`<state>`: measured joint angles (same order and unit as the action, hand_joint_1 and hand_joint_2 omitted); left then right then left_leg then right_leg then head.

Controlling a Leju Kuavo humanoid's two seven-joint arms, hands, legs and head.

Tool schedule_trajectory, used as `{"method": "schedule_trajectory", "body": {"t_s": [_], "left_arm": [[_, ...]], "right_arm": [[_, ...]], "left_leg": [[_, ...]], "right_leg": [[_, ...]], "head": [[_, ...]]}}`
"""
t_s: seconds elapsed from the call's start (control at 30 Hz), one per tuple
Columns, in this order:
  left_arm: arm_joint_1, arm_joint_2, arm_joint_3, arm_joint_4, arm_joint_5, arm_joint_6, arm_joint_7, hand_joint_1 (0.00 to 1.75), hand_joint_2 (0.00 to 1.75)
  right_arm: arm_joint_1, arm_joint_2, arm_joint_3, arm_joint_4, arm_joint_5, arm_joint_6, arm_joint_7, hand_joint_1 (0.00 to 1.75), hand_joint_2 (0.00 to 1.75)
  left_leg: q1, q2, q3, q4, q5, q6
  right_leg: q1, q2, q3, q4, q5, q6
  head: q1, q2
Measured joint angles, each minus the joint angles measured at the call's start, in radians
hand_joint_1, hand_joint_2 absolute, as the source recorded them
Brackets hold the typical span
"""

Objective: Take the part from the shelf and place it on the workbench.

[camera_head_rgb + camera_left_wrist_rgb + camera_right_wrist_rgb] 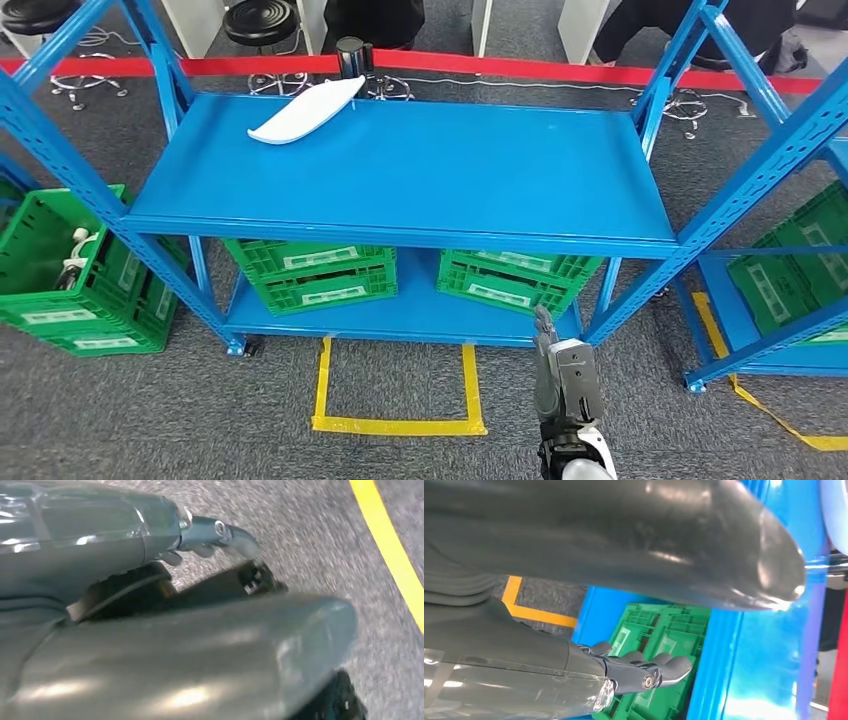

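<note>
The part (308, 110), a long white curved piece, is seen lying on the top deck of the blue shelf (420, 170), near the far left corner, its far end reaching over the back edge. The workbench is not pictured, so its direction cannot be told.

The right hand (562, 385) is raised in front of the shelf's lower right side, well apart from the part; in the right wrist view the hand (639, 672) is seen empty, its fingers (669, 667) stretched out and nothing gripped. The left hand (150, 605) is held low over the grey carpet near a yellow tape line (395, 555); nothing is seen in it, though how far its fingers are spread cannot be told from the blurred picture.

Several risks can be judged from here. A long diagonal reach is called for if the right hand is used, and the shelf's front lip or right upright (660, 90) may be struck by the arm on the way. The part lies flat and thin, so it may be pushed backward by the fingertips instead of gripped, and it could be slid off the rear edge towards the red barrier (500, 68). Its smooth, tapered shape may let it pivot or slip out of a grip taken near one end. The green crates (310, 270) below are unlikely to be disturbed
</note>
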<state>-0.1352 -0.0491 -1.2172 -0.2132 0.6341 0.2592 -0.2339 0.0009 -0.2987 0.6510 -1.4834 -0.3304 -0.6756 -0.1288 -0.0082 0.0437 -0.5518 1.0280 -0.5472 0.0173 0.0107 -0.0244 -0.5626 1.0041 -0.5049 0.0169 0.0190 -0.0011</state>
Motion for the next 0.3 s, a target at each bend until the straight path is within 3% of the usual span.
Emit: {"method": "schedule_trajectory", "body": {"t_s": [0.07,0.1,0.2,0.23,0.3], "left_arm": [[0.001,0.001,0.000,0.000,0.029,0.010,0.006,0.00,0.00],[0.002,0.001,0.001,0.000,0.043,0.014,0.009,0.00,0.00],[0.005,0.001,0.001,0.000,0.062,0.021,0.015,0.00,1.31],[0.005,0.001,0.002,0.000,0.068,0.024,0.019,0.00,1.75],[0.005,0.001,0.003,0.000,0.084,0.032,0.033,0.00,1.75]], "right_arm": [[-0.001,-0.002,0.000,0.031,-0.012,-0.001,0.008,0.00,0.00],[-0.001,-0.003,0.000,0.052,-0.020,-0.001,0.013,0.00,0.44],[-0.001,-0.004,0.000,0.115,-0.036,0.001,0.018,0.00,1.75],[-0.003,-0.004,0.000,0.134,-0.040,0.002,0.018,0.00,1.75],[-0.006,-0.003,0.000,0.167,-0.041,0.003,0.025,0.00,1.75]], "left_leg": [[0.000,-0.010,0.001,-0.003,0.002,-0.003],[0.000,-0.014,0.001,-0.004,0.003,-0.005],[0.001,-0.019,0.001,-0.005,0.004,-0.006],[0.001,-0.020,0.001,-0.005,0.004,-0.006],[0.001,-0.020,0.002,-0.006,0.004,-0.006]], "right_leg": [[0.000,-0.009,0.001,0.000,-0.002,-0.003],[0.000,-0.012,0.002,0.000,-0.003,-0.004],[0.000,-0.018,0.003,0.001,-0.005,-0.007],[0.000,-0.018,0.004,0.001,-0.005,-0.008],[0.000,-0.019,0.004,0.001,-0.006,-0.008]], "head": [[-0.001,0.000],[-0.002,0.000],[-0.002,0.000],[-0.003,0.000],[-0.003,0.000]]}}
